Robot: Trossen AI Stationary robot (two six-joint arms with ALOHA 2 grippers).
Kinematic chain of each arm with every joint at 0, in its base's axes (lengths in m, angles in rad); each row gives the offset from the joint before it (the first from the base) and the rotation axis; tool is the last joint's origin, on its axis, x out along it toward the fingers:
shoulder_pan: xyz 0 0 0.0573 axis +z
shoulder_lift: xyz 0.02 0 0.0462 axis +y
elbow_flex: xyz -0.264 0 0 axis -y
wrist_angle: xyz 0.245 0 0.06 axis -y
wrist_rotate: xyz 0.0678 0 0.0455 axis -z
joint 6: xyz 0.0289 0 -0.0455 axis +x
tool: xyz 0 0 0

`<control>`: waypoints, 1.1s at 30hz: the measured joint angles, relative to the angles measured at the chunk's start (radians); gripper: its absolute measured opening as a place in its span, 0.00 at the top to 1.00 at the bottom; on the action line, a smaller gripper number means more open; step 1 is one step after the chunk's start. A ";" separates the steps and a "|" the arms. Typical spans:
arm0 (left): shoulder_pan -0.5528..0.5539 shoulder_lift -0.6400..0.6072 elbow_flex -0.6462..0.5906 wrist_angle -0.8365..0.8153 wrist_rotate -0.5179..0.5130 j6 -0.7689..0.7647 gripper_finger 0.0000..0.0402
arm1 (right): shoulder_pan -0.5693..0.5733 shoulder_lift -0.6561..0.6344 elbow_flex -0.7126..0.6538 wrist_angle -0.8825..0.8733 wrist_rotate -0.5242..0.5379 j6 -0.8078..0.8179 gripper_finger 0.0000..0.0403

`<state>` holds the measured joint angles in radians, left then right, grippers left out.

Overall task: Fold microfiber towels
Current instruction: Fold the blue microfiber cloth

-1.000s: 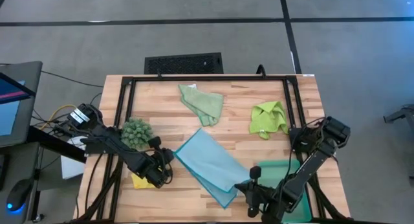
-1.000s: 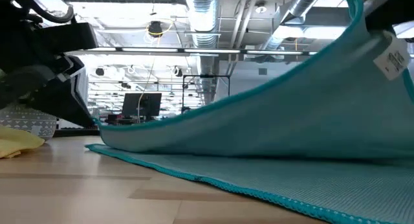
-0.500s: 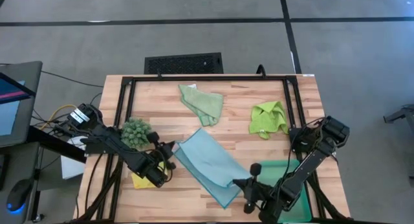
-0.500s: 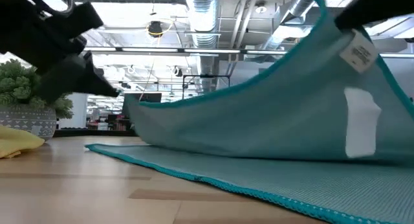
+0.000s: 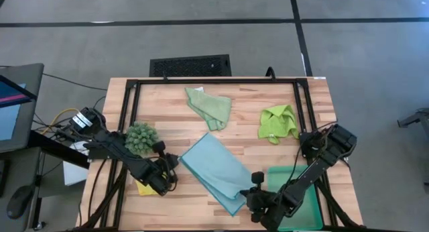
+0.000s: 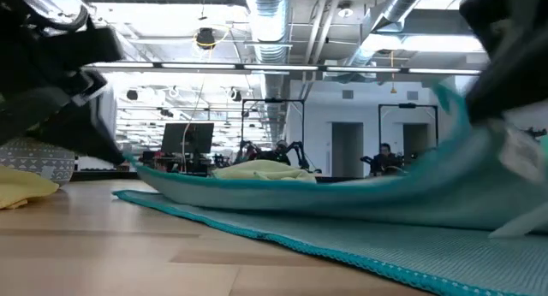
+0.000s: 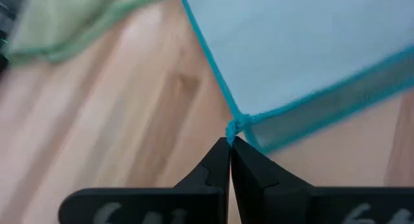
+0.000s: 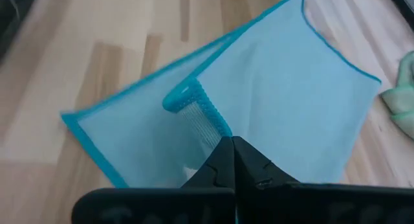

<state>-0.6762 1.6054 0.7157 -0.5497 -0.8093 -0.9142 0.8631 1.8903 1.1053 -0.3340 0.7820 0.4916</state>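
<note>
Low view: wooden table (image 6: 128, 253) (open office behind).

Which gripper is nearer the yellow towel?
Left. The left gripper sits just beside the yellow towel; the right gripper is across the light blue towel.

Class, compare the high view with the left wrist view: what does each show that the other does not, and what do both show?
Only the high view: the lime towel, yellow towel, teal tray and right pincer. Only the left wrist view: the left pincer shut on the blue towel at one corner. Both: the blue towel, the sage towel and the table.
</note>
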 joint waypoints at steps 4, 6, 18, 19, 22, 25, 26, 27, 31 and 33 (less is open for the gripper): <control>0.000 0.000 -0.052 0.051 0.055 -0.032 1.00 | -0.015 -0.002 0.001 0.013 -0.023 -0.001 0.98; 0.000 0.000 -0.073 0.070 0.059 -0.047 1.00 | -0.017 -0.003 0.000 0.020 -0.022 -0.004 0.98; 0.000 0.000 -0.089 0.128 0.106 -0.056 0.87 | -0.015 -0.003 0.000 0.038 -0.027 -0.029 0.98; 0.000 -0.002 -0.078 0.114 0.116 -0.056 0.84 | -0.015 -0.003 0.000 0.038 -0.027 -0.029 0.98; 0.000 -0.013 -0.041 0.048 0.148 -0.056 0.76 | -0.015 -0.003 0.000 0.041 -0.027 -0.029 0.98; 0.001 -0.019 0.010 0.000 0.145 -0.055 0.71 | -0.015 -0.003 0.000 0.046 -0.027 -0.029 0.98; 0.001 -0.019 0.026 -0.012 0.135 -0.047 0.70 | -0.015 -0.003 0.000 0.046 -0.027 -0.029 0.98; 0.001 -0.019 0.041 -0.025 0.117 -0.035 0.70 | -0.015 -0.003 0.000 0.048 -0.027 -0.029 0.98; 0.001 -0.019 0.097 -0.052 0.008 -0.014 0.70 | -0.015 -0.003 0.000 0.051 -0.027 -0.029 0.98; 0.002 -0.019 0.118 -0.060 -0.054 -0.014 0.71 | -0.015 -0.003 0.000 0.052 -0.027 -0.029 0.98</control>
<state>-0.6743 1.5867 0.8336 -0.6101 -0.8630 -0.9281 0.8482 1.8877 1.1057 -0.2821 0.7555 0.4624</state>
